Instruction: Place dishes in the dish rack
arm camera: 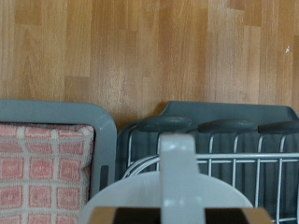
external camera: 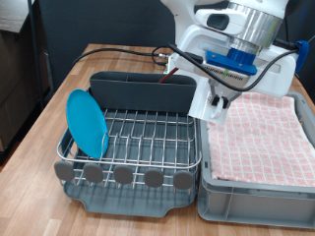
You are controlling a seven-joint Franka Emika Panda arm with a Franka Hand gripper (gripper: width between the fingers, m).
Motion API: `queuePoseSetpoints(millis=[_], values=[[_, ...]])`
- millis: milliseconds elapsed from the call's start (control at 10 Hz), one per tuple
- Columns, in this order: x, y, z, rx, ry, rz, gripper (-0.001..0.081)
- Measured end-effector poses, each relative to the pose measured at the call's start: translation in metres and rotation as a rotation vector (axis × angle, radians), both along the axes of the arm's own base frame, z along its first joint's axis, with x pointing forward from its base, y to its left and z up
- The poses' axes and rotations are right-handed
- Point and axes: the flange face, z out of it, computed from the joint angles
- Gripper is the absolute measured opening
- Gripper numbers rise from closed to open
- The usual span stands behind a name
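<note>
The dish rack (external camera: 133,138) is a silver wire grid in a grey tray with a dark grey utensil bin (external camera: 143,93) along its back. A light-blue plate (external camera: 87,123) stands on edge in the rack's slots, at the exterior view's left. My gripper (external camera: 219,95) hangs over the seam between the rack's back right corner and the grey crate, shut on a white mug (external camera: 209,100). In the wrist view the mug (arm camera: 177,187) fills the lower middle with its handle (arm camera: 177,154) showing. It is above the rack's edge (arm camera: 215,121). My fingers show along that view's bottom edge.
A grey crate (external camera: 256,192) lined with a pink checked cloth (external camera: 264,133) sits against the rack on the exterior view's right, and shows in the wrist view too (arm camera: 42,168). Black cables (external camera: 128,54) trail over the wooden table (external camera: 69,84) behind the rack.
</note>
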Motion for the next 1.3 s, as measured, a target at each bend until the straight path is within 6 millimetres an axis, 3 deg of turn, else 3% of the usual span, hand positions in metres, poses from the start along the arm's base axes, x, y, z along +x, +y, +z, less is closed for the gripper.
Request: queuePoseSetpoints(millis=[500,1300], values=[[0.008,-0.001,0.000,0.002,-0.005,0.001,0.0072],[0.022,-0.025,-0.009,0.096,-0.039,-0.034,0.0072]])
